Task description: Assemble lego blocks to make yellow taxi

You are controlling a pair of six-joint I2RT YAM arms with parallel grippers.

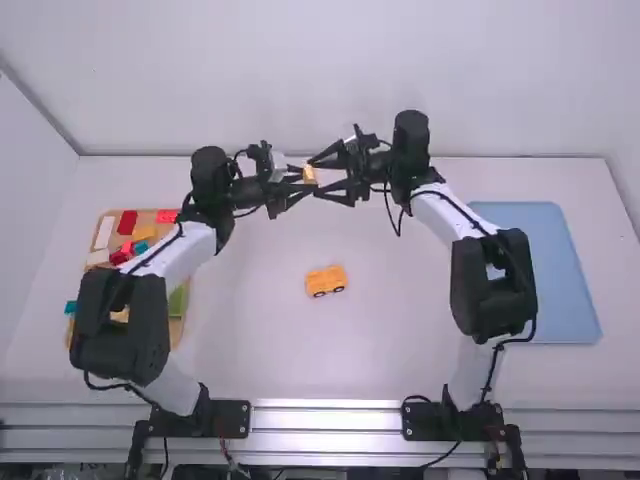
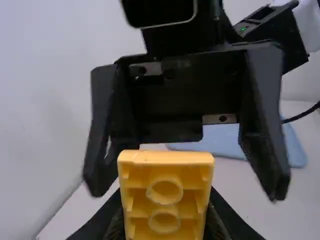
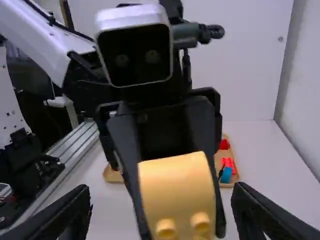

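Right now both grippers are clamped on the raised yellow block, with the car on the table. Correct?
Not quite: only the left gripper is clamped on the block. The right gripper is open around it, per the right wrist view. The car is on the table.

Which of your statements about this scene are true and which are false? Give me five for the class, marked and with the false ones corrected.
1. The left gripper holds a yellow block above the table. True.
2. The right gripper is shut on that block. False: its fingers are apart.
3. The yellow vehicle stands on the blue tray. False: it stands on the table, left of that tray.
4. Red blocks lie on the wooden tray. True.
5. The yellow vehicle has no wheels. False: dark wheels show along its side.
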